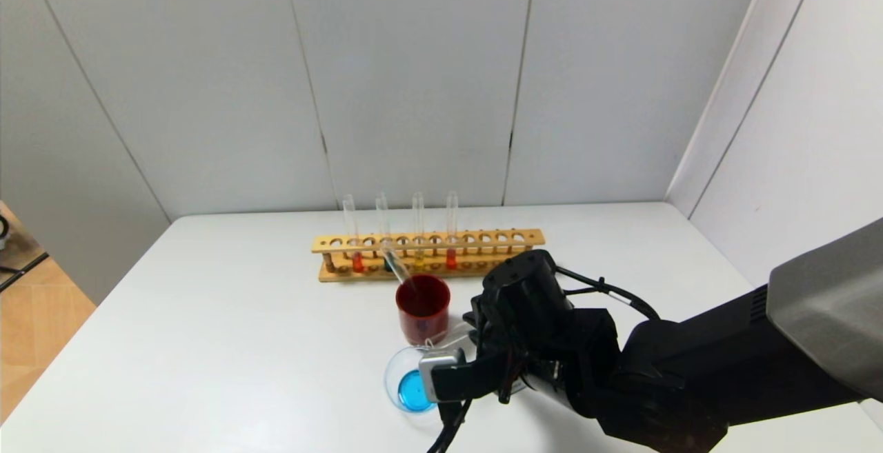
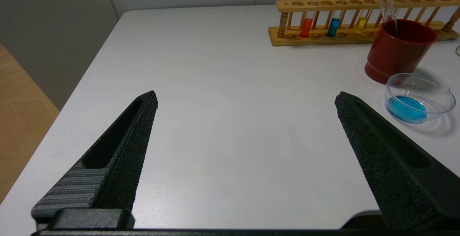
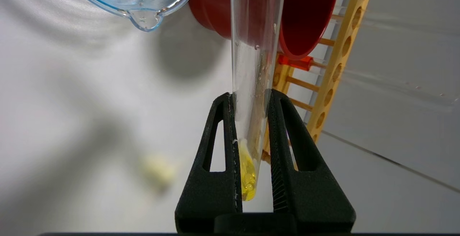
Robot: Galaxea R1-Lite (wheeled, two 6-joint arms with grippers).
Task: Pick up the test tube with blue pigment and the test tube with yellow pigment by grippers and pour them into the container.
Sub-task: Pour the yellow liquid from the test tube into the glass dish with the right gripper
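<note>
Right tool squeezes the yellow tube by the glass dish

Nearest, the bumpy black right tool [image 3: 253,146] is clamped tight on the thin clear glass test tube with yellow pigment [image 3: 251,85], which leans toward the low round clear glass container [image 1: 410,378] holding blue liquid. Behind stands a shiny dark red cup [image 1: 422,307] with an empty glass tube leaning in it, then the long wooden rack [image 1: 428,254]. The rough left tool [image 2: 244,149] is spread wide over the smooth white desk [image 2: 215,85].
</note>
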